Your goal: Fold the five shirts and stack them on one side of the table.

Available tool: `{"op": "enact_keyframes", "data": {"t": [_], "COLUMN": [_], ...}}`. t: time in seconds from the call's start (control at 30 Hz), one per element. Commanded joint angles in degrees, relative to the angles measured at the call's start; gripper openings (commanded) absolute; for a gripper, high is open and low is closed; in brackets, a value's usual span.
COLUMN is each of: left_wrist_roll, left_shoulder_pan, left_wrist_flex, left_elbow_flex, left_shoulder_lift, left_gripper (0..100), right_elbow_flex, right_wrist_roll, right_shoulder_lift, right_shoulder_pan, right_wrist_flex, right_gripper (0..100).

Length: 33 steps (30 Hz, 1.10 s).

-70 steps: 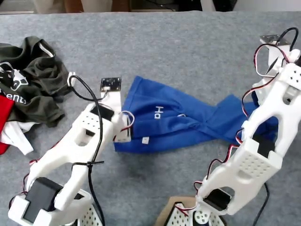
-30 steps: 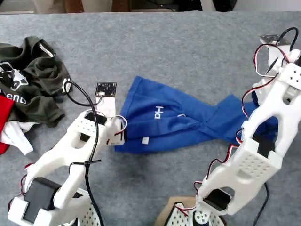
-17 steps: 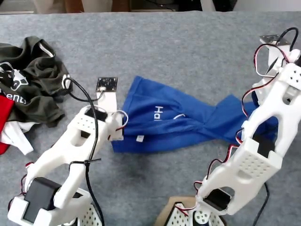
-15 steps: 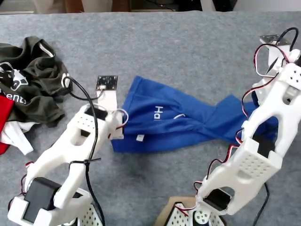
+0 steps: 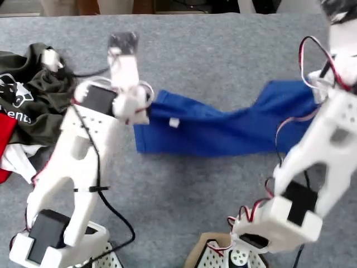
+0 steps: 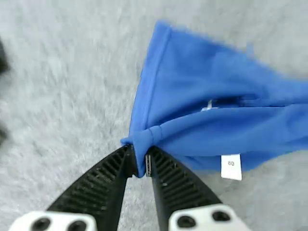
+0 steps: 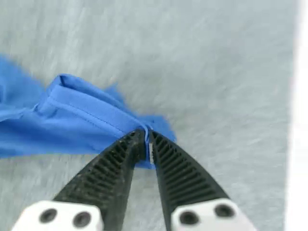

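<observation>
Left hand [image 6: 139, 162] pinching blue shirt [image 6: 216, 120] edge, right hand [image 7: 146, 140] gripping other end

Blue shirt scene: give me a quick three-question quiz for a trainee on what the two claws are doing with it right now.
1. Fill in the blank: the dark green shirt lies crumpled on the ___ arm's side of the table.
2. True or false: the left claw is shut on one end of the blue shirt.
3. Pick one: the right claw grips A) the dark green shirt, B) the blue shirt, C) nothing.
Key: 1 left; 2 true; 3 B.
</observation>
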State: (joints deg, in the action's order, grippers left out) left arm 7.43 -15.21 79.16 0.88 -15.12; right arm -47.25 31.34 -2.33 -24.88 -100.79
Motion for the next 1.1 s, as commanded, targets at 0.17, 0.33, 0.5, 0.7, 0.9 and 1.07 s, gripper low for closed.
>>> {"op": "enact_keyframes", "data": {"t": [0.17, 0.33, 0.5, 0.7, 0.9, 1.07], "left_wrist_roll": [0.4, 0.2, -4.2, -4.6, -4.6, -4.5], "left_shoulder_pan": [7.0, 8.2, 15.6, 25.2, 26.3, 24.7], "left_wrist_flex": [17.7, 21.6, 21.6, 21.6, 21.6, 21.6], "left_elbow_flex": [-39.6, -57.8, -63.2, -63.7, -62.9, -53.5], "left_shoulder_lift": [-0.8, -1.5, -6.1, -11.4, -16.4, -18.7], "left_gripper": [2, 2, 2, 2, 2, 2], "right_elbow_flex": [-21.7, -31.5, -35.6, -35.4, -35.4, -35.4], "right_wrist_roll": [-5.4, -5.4, -5.4, -7.4, -7.1, -6.9], "right_shoulder_lift": [14.1, 18.3, 21.5, 26.5, 29.3, 29.8], "right_shoulder_pan": [2.5, 2.9, 2.6, 2.4, 2.5, 2.5], "right_wrist_flex": [1.2, 1.2, 3.3, 12.4, 17.7, 21.5], "right_gripper": [0.5, 0.5, 0.5, 0.5, 0.5, 0.5]}}
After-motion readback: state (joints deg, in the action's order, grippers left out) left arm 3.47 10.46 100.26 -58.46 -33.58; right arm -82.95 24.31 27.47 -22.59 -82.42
